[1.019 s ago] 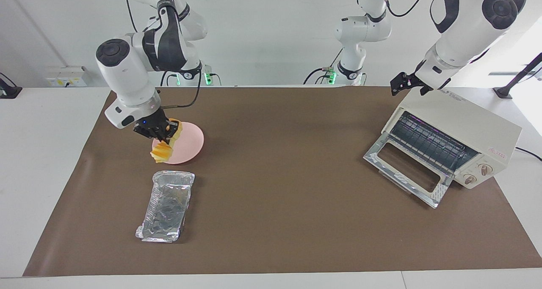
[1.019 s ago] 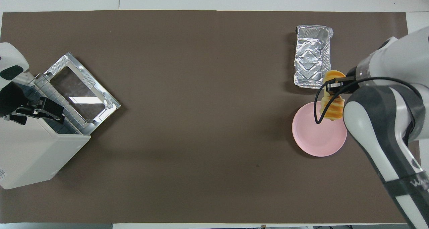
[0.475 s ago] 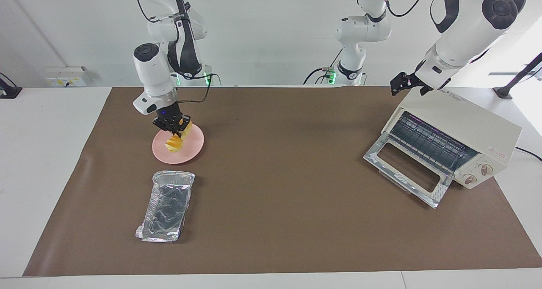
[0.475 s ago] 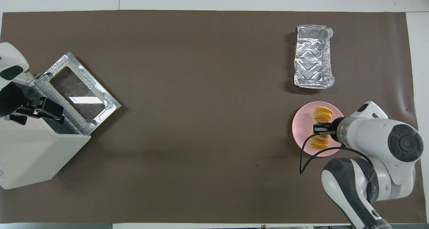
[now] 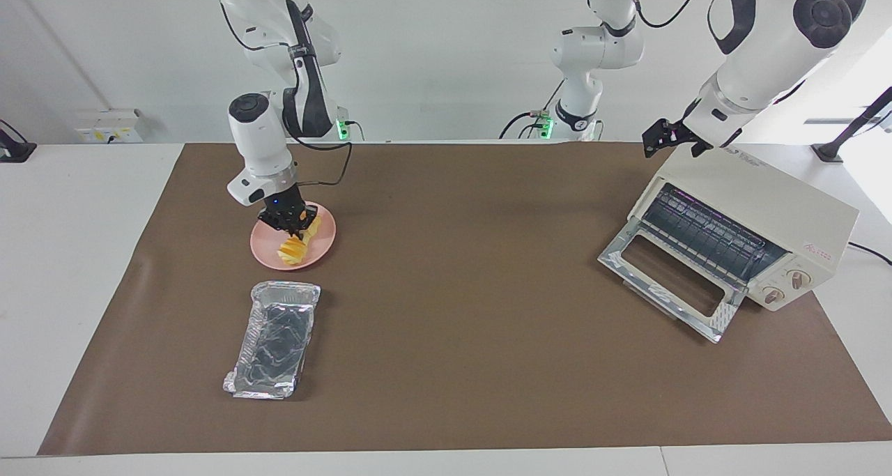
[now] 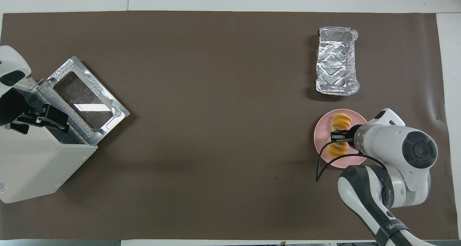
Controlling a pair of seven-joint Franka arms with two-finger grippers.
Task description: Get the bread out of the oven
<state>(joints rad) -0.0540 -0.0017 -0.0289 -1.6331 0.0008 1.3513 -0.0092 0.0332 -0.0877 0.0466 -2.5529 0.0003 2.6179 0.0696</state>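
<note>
The bread [image 5: 293, 247], a golden ridged loaf, lies low on the pink plate [image 5: 323, 248] at the right arm's end of the table. My right gripper [image 5: 284, 219] is shut on the loaf's middle; in the overhead view the gripper [image 6: 338, 136] covers the middle and both ends of the bread [image 6: 340, 121] show. The cream-white oven [image 5: 759, 204] stands at the left arm's end with its glass door [image 5: 669, 281] folded down open and the wire rack bare. My left gripper [image 5: 670, 141] waits open over the oven's top edge.
A crinkled silver foil tray [image 5: 275, 340] lies empty on the brown mat, farther from the robots than the plate; it also shows in the overhead view [image 6: 336, 60]. The left arm's base stands at the back wall.
My right gripper carried the bread from above the plate's edge down and over the plate, lowering it onto the plate. The left arm and the oven have not moved.
</note>
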